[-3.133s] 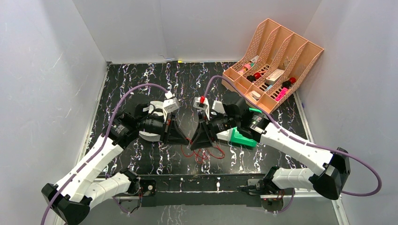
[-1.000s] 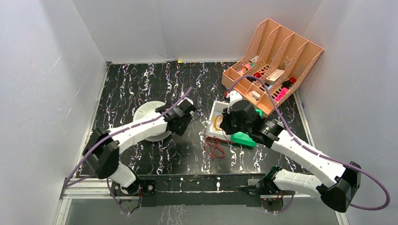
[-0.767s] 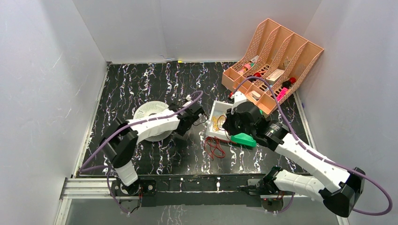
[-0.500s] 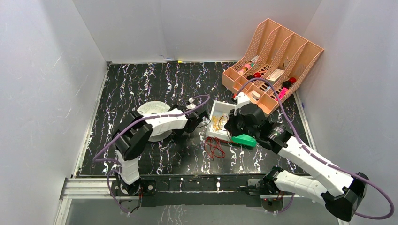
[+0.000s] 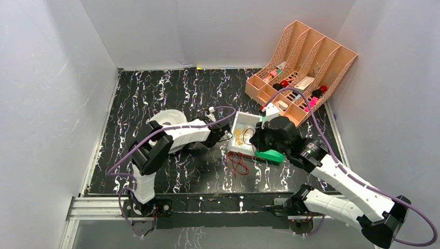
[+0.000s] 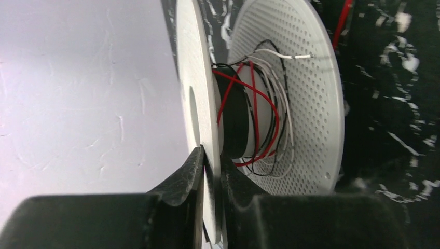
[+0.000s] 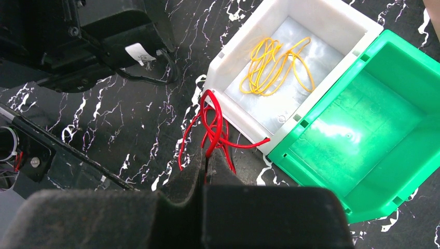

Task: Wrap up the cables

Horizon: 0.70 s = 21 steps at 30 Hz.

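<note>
1. Currently the right end effector (image 7: pixel 206 158) is hanging low over the table (image 5: pixel 155 88) with its fingers pressed together, pinching a strand of the cables (image 7: pixel 214 129) between the tips.
2. The cables are lying in a loose red tangle on the table, just beside the near corner of the white bin (image 7: pixel 233 49). One loop is leaning against that corner, and another strand is running along the bin's wall toward the green bin (image 7: pixel 363 129).
3. Thin yellow wires (image 7: pixel 277 65) are sitting bunched inside the white bin, apart from the red tangle.
4. The green bin is sitting right against the white bin's side, its inside facing up.
5. The left end effector (image 6: pixel 211 155) is clamping the rim of one flange of a white spool (image 6: pixel 296 104), with one finger lying on each face of that flange.
6. Wound wire (image 6: pixel 274 122) in red, black and white is looping loosely around the spool's core, between the solid flange and the perforated one.
7. In the view from above, the left arm (image 5: pixel 181 132) is reaching across toward the white bin, and part of the spool is showing behind its forearm.
8. A peach organizer (image 5: pixel 311 46) is standing at the far right of the table, well apart from the cables.
</note>
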### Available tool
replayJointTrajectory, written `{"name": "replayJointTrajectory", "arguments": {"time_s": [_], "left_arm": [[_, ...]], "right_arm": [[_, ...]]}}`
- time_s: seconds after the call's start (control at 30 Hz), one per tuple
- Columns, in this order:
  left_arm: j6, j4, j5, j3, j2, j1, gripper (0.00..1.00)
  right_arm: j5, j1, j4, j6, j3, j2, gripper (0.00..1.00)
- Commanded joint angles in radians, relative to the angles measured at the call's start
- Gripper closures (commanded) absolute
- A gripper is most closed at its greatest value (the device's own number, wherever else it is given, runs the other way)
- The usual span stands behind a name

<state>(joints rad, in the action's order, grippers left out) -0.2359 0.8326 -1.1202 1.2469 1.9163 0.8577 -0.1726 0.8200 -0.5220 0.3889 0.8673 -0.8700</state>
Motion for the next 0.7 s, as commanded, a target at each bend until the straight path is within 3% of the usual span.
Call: {"name": "replayJointTrajectory", "arguments": {"time_s": [0.0,0.37,0.67], "left_arm": [[-0.076,0.077,0.048,0.072,-0.094,0.007,0.98],[-0.164,0.24,0.106,0.125,-0.266,0.051,1.0],[-0.177,0.165,0.408,0.101,-0.484,0.057,1.0]], "right_arm": [[0.005,-0.004,0.038,-0.008,0.006,0.013,1.0],[0.032,-0.004,0.003,-0.006,0.108,0.001,1.0],[0.048,-0.004,-0.049,0.002,0.18,-0.001,1.0]]}}
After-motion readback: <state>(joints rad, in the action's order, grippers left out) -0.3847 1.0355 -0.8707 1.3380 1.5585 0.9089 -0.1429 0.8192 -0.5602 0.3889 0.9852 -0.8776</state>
